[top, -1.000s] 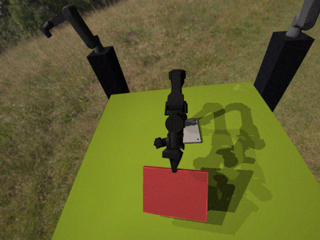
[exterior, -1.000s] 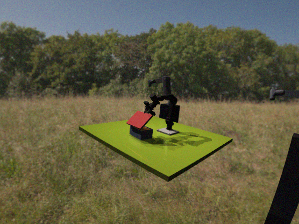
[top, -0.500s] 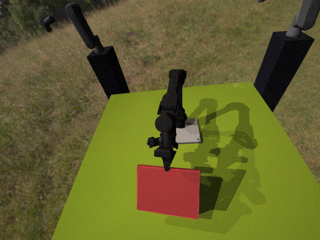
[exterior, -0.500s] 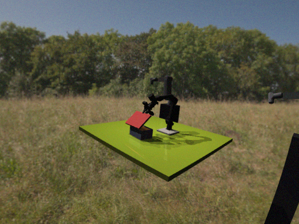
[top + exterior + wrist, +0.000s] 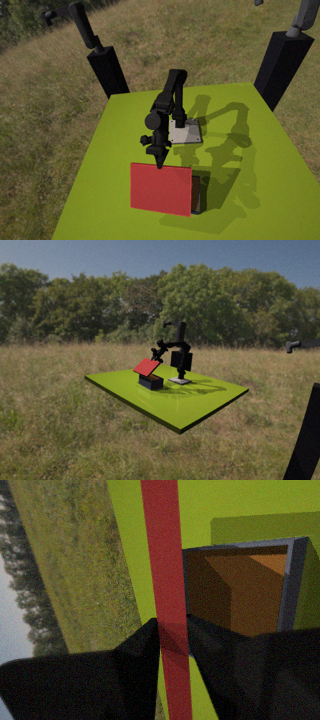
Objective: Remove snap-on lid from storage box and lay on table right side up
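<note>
Your gripper [image 5: 159, 166] [image 5: 153, 359] [image 5: 171, 622] is clamped on the red lid, its two black fingertips pressing the panel from either face near one edge. In the top view that pinched edge is the one nearer the arm's base, and the grip falls close to its middle.

The red lid [image 5: 160, 189] [image 5: 146, 367] [image 5: 167, 555] hangs from your fingers as a thin, flat, rectangular panel. It is off the storage box and steeply tilted, with the gripped edge high and the opposite edge low, so you do not have it flat on the table. In the exterior view its low corner overlaps the box's near rim; you cannot tell from there whether the two touch.

The storage box [image 5: 199, 194] [image 5: 151, 382] [image 5: 296, 585] sits upright on the table, dark blue-grey outside, its top open and its orange-brown interior showing. From above, the lid hides most of it, leaving you a strip along one side.

Further back from the gripper, your black arm [image 5: 165, 100] [image 5: 183, 353] bends up and over, then down to a pale, square base plate [image 5: 180, 139] [image 5: 172, 380] with screw holes near its corners. The plate stands apart from the box on the yellow-green table [image 5: 103, 180] [image 5: 180, 410] [image 5: 240, 500], and the arm and lid throw shadows across that surface.

Beyond the table, you have dark block-like pedestals [image 5: 107, 69] [image 5: 284, 62] [image 5: 305, 441] carrying grey-black jointed pieces, with dry grass and trees behind.
</note>
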